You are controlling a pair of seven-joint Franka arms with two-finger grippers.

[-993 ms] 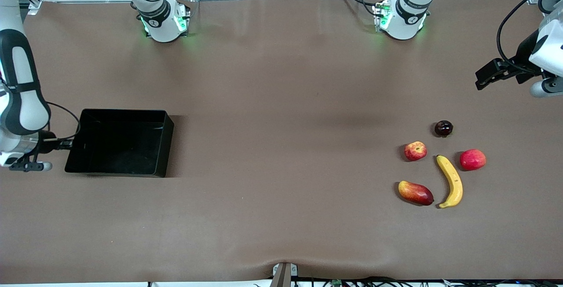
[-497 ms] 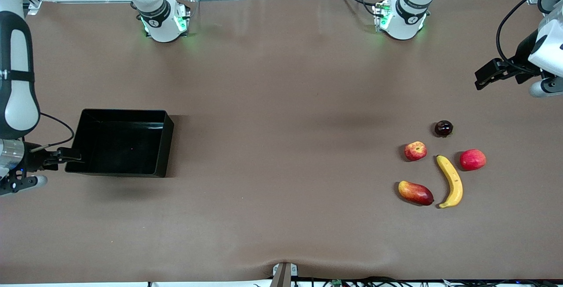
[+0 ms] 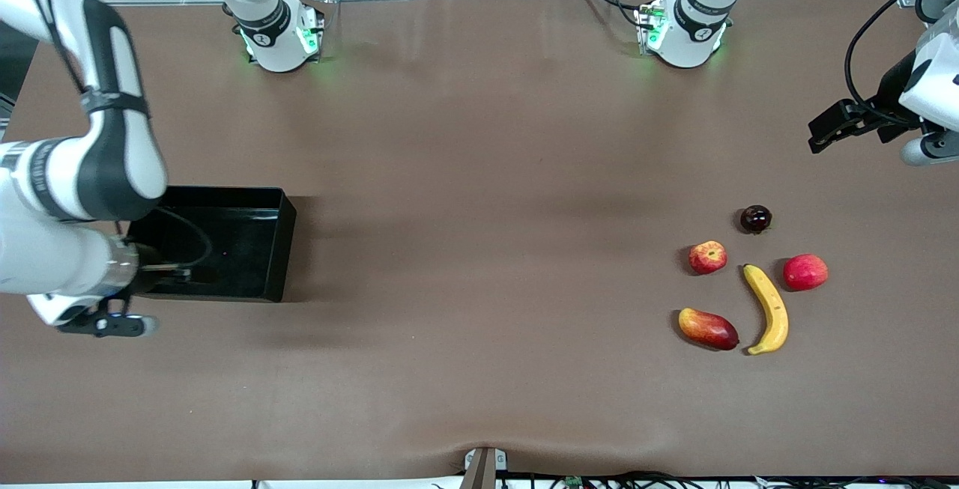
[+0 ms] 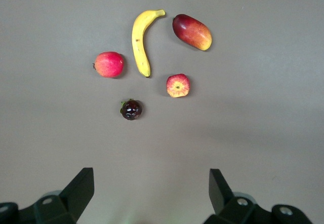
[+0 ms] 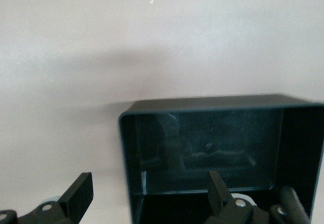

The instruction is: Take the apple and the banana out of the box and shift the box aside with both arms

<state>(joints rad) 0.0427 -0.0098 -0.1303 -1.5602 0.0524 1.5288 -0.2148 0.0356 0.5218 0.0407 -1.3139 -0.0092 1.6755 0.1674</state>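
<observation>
Tray (image 3: 247, 249) sat mid-left, right gripper (image 5: 147, 196) open well above it; left gripper (image 4: 152, 191) open at right edge, above banana (image 3: 769, 308) and apple (image 3: 708, 257).

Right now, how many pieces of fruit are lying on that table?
5, clustered toward the left arm's end: dark plum farthest from the camera, apple, red fruit, banana, mango nearest. None looks hidden.

Box (image 3: 225, 242) at right arm's end; banana (image 3: 769, 309), apple (image 3: 708, 257) at left arm's.

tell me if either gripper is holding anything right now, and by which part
Nothing is held. The right gripper is open well above the black tray; the left gripper hangs open above the table.
</observation>
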